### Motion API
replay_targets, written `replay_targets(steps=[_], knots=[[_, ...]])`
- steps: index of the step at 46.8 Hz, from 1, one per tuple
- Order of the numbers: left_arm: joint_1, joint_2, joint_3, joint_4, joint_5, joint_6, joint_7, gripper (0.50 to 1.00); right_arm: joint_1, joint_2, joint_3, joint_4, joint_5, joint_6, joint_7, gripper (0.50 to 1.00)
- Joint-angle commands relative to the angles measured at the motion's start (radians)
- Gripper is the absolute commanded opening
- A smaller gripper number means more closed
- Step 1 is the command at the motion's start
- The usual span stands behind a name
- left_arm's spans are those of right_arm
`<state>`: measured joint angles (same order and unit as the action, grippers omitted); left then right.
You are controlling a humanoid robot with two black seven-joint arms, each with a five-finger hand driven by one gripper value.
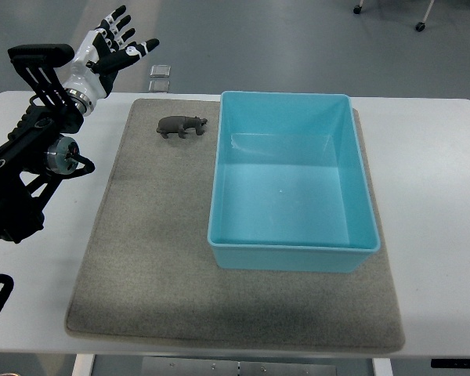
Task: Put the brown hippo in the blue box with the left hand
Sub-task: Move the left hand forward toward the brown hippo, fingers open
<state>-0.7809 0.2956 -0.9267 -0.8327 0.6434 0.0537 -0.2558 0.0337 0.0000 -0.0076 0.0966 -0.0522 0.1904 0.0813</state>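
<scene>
A small brown hippo (182,125) stands on the grey mat (149,251) near its far edge, just left of the blue box (291,249). The box is open-topped, with nothing inside. My left hand (119,43) hovers beyond the table's far left corner, up and left of the hippo, with its fingers spread and holding nothing. The left arm runs down the left edge of the picture. The right arm does not show.
The mat lies on a white table (431,172). Two small square tiles (160,77) sit on the floor past the table's far edge. Chair wheels (419,27) show at the top right.
</scene>
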Motion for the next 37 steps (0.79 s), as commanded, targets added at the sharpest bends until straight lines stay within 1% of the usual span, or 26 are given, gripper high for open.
replay_targets(steps=[1, 11, 13, 18, 20, 29, 37], knots=[[0.002, 0.0, 0.005, 0.012, 0.117, 0.002, 0.0, 0.996, 0.0, 0.0, 0.0, 0.0, 0.0, 0.0, 0.0, 0.936], [0.003, 0.007, 0.005, 0.015, 0.13, -0.009, 0.0, 0.996, 0.0, 0.0, 0.0, 0.0, 0.0, 0.0, 0.0, 0.936], [0.003, 0.007, 0.005, 0.015, 0.13, -0.041, 0.001, 0.996, 0.0, 0.0, 0.0, 0.0, 0.0, 0.0, 0.0, 0.936], [0.006, 0.013, 0.003, 0.017, 0.13, -0.162, 0.0, 0.994, 0.0, 0.0, 0.0, 0.0, 0.0, 0.0, 0.0, 0.936], [0.003, 0.022, 0.003, 0.017, 0.137, -0.186, 0.0, 0.99, 0.0, 0.0, 0.0, 0.0, 0.0, 0.0, 0.0, 0.936], [-0.024, 0.028, 0.041, 0.037, 0.153, -0.183, 0.018, 0.984, 0.0, 0.0, 0.0, 0.0, 0.0, 0.0, 0.0, 0.936], [-0.086, 0.054, 0.196, 0.063, 0.214, -0.114, 0.021, 0.99, 0.0, 0.0, 0.0, 0.0, 0.0, 0.0, 0.0, 0.936]])
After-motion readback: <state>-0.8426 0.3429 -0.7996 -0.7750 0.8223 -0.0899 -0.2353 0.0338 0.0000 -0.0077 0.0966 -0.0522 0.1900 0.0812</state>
